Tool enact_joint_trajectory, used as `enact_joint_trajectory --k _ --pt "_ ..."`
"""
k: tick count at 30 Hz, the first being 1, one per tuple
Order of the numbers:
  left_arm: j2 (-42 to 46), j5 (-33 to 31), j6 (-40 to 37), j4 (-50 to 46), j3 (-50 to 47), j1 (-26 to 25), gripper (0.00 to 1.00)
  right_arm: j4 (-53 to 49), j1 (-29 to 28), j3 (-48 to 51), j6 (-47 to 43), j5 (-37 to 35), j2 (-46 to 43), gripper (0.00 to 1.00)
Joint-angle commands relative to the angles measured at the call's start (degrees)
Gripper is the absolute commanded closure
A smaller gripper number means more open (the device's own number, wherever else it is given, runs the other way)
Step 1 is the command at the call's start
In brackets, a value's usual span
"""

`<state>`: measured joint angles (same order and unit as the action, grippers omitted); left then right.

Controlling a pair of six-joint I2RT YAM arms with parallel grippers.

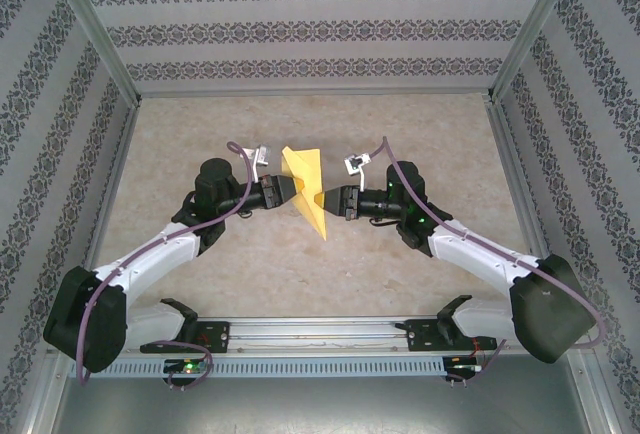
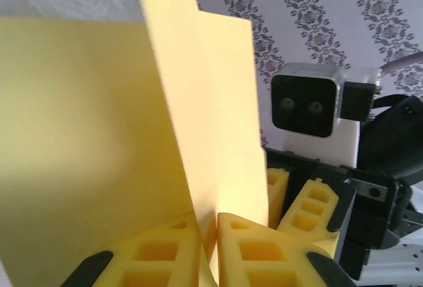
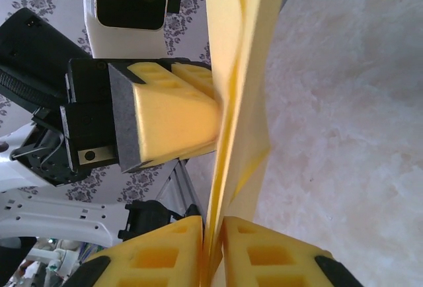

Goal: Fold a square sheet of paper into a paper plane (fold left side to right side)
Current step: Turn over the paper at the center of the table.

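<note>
The yellow sheet of paper (image 1: 303,169) is folded into layers with a pointed lower end and hangs upright above the table's middle. My left gripper (image 1: 293,194) is shut on its left edge, and my right gripper (image 1: 322,201) is shut on its right side, a little nearer the front than the left. In the left wrist view the paper (image 2: 99,135) rises from between my left gripper (image 2: 210,234), with the right arm's fingers (image 2: 310,211) just behind. In the right wrist view the layered paper (image 3: 248,69) runs edge-on out of my right gripper (image 3: 213,234), with the left arm's fingers (image 3: 172,112) pressed to its left face.
The beige marbled table (image 1: 200,144) lies under the paper. Metal frame posts (image 1: 95,24) and patterned walls (image 1: 320,34) close in three sides. A slotted rail (image 1: 320,334) carrying both arm bases runs along the near edge.
</note>
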<state>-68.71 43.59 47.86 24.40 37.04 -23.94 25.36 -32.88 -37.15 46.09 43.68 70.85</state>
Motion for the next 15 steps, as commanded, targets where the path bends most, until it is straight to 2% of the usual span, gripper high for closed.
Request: enact_joint_trajectory --k 1,10,13,15 --pt "2.9 -2.2 -4.1 -5.0 1.2 0.7 0.83 -2.1 -0.1 -1.6 -2.9 -1.0 -1.6 0.87" --pt "9.5 -6.3 -9.4 -15.8 1.4 3.3 0.69 -11.3 -0.9 -3.0 -8.5 -4.7 -3.0 0.96" --pt "13.2 -8.9 -12.8 -21.7 2.3 4.0 0.65 -19.8 -2.2 -5.2 -13.7 -10.0 -4.1 0.98" --pt "16.1 -11.6 -15.2 -26.2 3.1 4.3 0.62 -27.7 -4.0 -7.7 -18.4 -16.6 -4.5 0.98"
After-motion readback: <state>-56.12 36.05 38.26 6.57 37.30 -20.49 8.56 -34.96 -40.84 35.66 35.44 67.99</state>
